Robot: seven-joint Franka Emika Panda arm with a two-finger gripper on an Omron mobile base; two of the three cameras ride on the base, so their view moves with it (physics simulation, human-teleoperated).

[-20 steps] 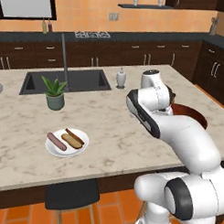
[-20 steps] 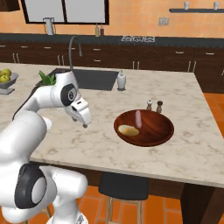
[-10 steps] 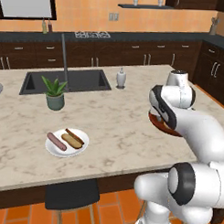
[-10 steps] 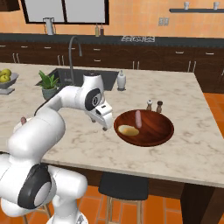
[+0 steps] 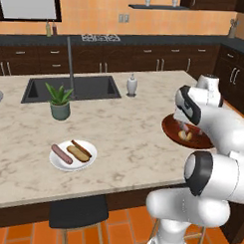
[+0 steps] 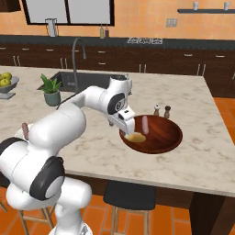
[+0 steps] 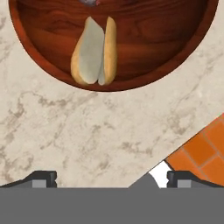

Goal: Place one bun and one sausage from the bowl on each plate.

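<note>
The bowl (image 6: 153,135) sits near the right end of the island, close to the front edge, and I've just swung the arm across to it from the middle of the counter. The gripper (image 6: 126,123) now hangs over the bowl's near-left rim, fingers spread wide and holding nothing.

Through the hand camera, the split bun (image 7: 94,51) lies just inside the rim with the fingertips (image 7: 43,178) short of it, over bare marble. A sausage (image 6: 145,124) lies deeper in the bowl, beyond the bun.

What that tells me: the white plate (image 5: 90,160) at the left already carries a bun and a sausage, so that half looks done, and this trip should be for the second plate. I'd say the bun is the next pick, and I need to push forward and drop before closing.

Around it: two small shakers (image 6: 162,110) stand just behind the bowl, clear of my approach I think. The potted plant (image 5: 60,102) and soap bottle (image 5: 131,85) sit by the sink (image 5: 70,89), well apart. A grey fruit bowl (image 6: 7,84) rests at the far left. The counter edge runs close below the bowl; nothing blocks the reach.
</note>
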